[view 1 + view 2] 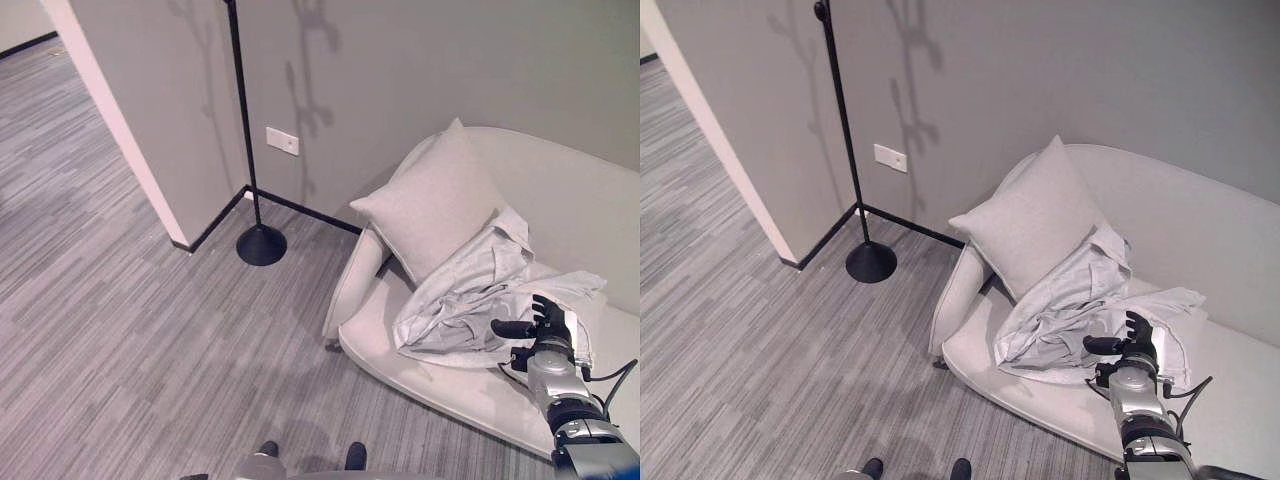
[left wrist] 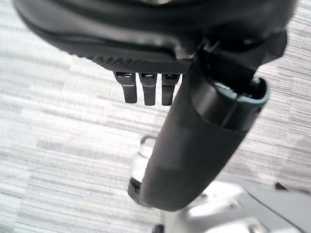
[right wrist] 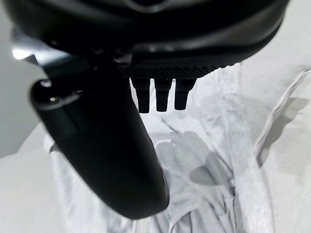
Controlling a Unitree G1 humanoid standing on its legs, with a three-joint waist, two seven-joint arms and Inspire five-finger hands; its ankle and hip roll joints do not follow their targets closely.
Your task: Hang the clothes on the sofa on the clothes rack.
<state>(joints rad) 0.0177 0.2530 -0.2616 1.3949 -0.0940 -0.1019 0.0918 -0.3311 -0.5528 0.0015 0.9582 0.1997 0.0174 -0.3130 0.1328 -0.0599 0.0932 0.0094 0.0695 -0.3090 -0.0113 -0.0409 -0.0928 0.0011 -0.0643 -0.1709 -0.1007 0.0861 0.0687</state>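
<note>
I see my right hand (image 1: 545, 335) poised over the crumpled pale clothes (image 1: 470, 300), fingers (image 3: 157, 93) straight and spread, thumb out, holding nothing. The clothes lie heaped on the sofa (image 1: 560, 200) seat, partly against the cushion (image 1: 430, 200). The clothes rack (image 1: 250, 150) stands by the wall corner, well apart. My left hand (image 2: 194, 145) hangs above the carpet floor (image 1: 120, 300), fingers relaxed, empty.

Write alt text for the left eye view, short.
The robot's right hand, fingers open, hovers over a crumpled pale grey garment on a light sofa, beside a grey cushion. Left of the sofa, a black clothes rack stands on the carpet by the wall corner.
</note>
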